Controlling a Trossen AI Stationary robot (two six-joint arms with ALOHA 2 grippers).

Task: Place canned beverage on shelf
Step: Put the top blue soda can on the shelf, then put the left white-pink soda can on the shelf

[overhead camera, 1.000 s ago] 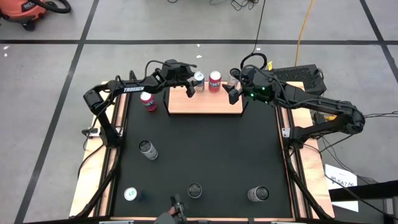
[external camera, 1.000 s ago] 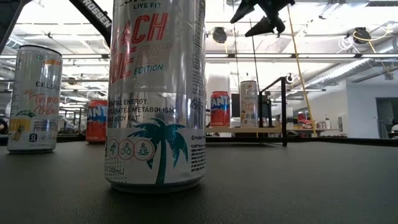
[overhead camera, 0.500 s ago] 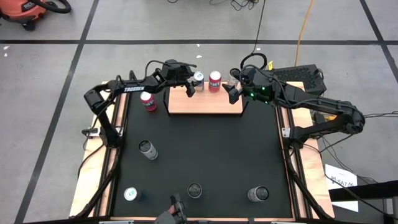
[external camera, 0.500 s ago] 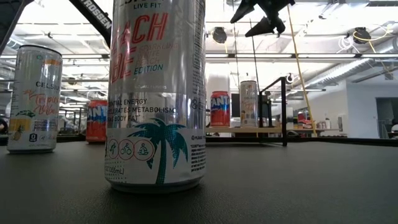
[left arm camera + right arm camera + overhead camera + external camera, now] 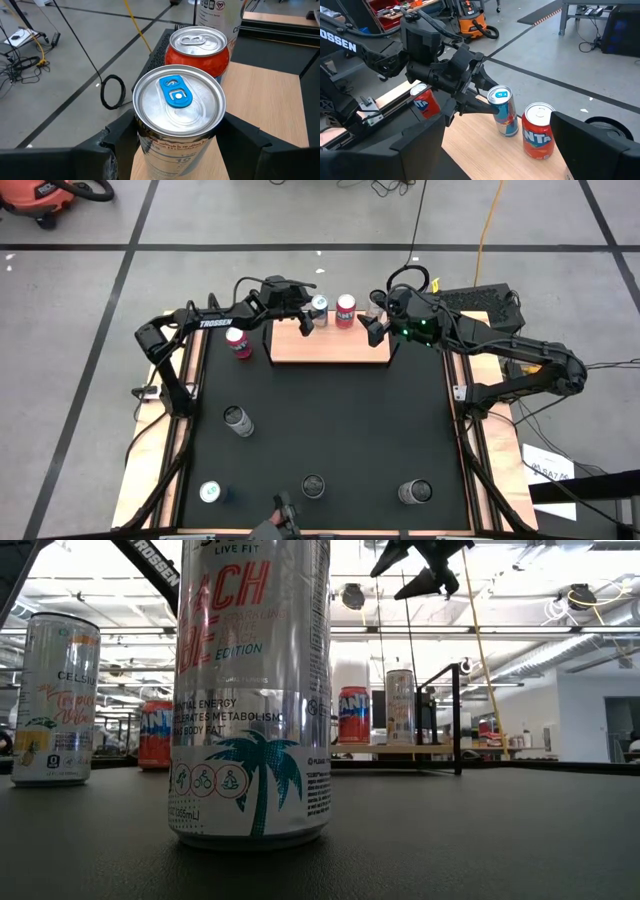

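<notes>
Three cans stood on the shelf [image 5: 330, 345]: the blue-tab can [image 5: 177, 117], just beside it a Fanta [image 5: 538, 131], and then a pale can. Left gripper [image 5: 470, 100] straddled the blue-tab can, fingers spread, seemingly released; next it should withdraw clear. Right gripper [image 5: 372, 330] hovered splayed over the shelf's other end

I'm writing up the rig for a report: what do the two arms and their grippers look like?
Both arms are black, slim and jointed, with black cables looped along them. The left arm carries white TROSSEN lettering. The right arm shows small green lights near its wrist. The left gripper and right gripper have angular black fingers.
</notes>
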